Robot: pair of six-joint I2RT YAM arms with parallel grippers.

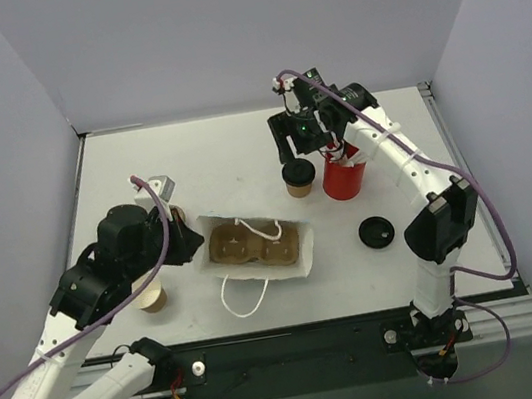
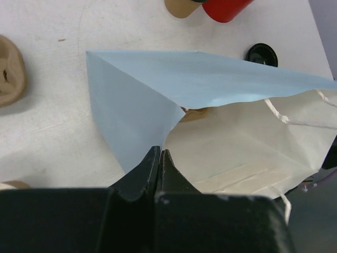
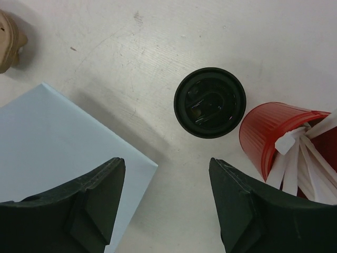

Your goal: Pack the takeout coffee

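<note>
The takeout coffee (image 1: 299,176), a small tan cup with a black lid (image 3: 209,102), stands on the table left of the red cup. My right gripper (image 1: 302,134) hovers over it, open and empty; in the right wrist view its fingertips (image 3: 167,168) frame bare table just short of the lid. The blue bag (image 1: 261,274) lies open at the middle of the table with a brown pulp tray (image 1: 248,246) inside. My left gripper (image 2: 159,153) is shut on the bag's (image 2: 137,100) left edge, holding the mouth open.
A red cup of white straws (image 1: 345,177) stands right beside the coffee. A loose black lid (image 1: 376,232) lies right of the bag. A lidless tan cup (image 1: 152,298) sits by the left arm. A tan pulp piece (image 2: 10,71) lies left of the bag.
</note>
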